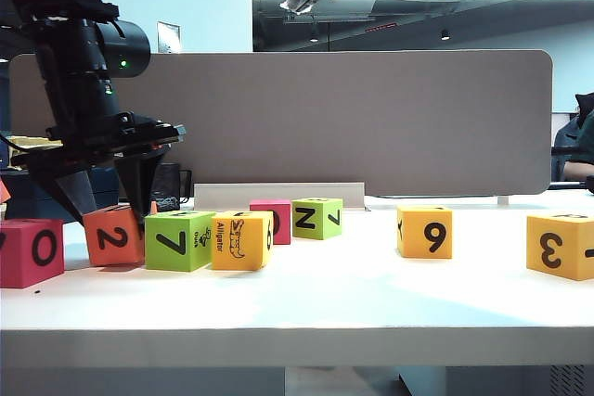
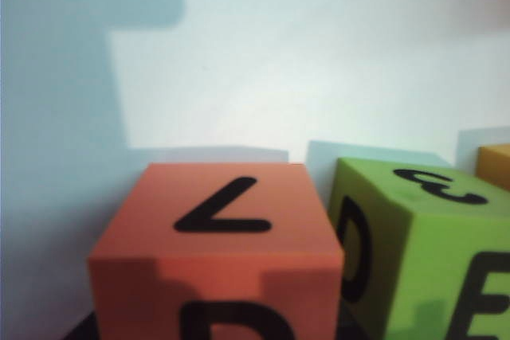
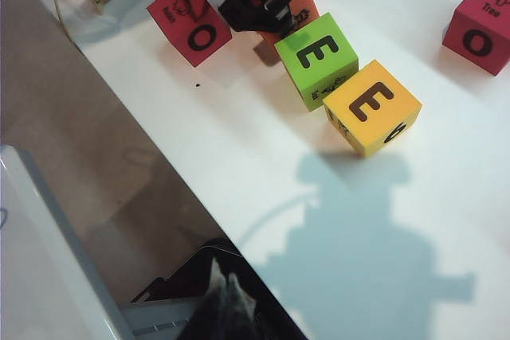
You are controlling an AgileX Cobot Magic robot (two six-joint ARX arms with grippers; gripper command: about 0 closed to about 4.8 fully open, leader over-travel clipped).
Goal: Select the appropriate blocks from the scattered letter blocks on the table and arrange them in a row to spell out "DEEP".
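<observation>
A: At the left end of the row, the left gripper [image 1: 119,203] stands over the orange block [image 1: 115,235], one dark finger down either side of it. Jaws part open, about block width; whether they press the foam or only bracket it, I cannot tell. The block rests on the table [image 1: 306,299], not lifted.

B: Why there?

A: My reading: the orange cube is the D. The left wrist view shows a letter on its near side, cut off by the frame. It sits just beside the lime green block [image 1: 179,240], which touches the yellow alligator block [image 1: 240,239]. Both show E on top from the right wrist view. So the fingers straddle the D to seat it flush against the first E.

B: Right gripper?

A: Visible at the top of the exterior view; its camera looks down from high, well apart from the row. Shut, empty.

B: Count?

A: Exterior view, eight cubes: two magenta, two green, one orange, three yellow or yellow-orange. Three in the row. The yellow-orange block showing 3 [image 1: 560,245] lies far right, well apart; probably the P, not yet fetched.
</observation>
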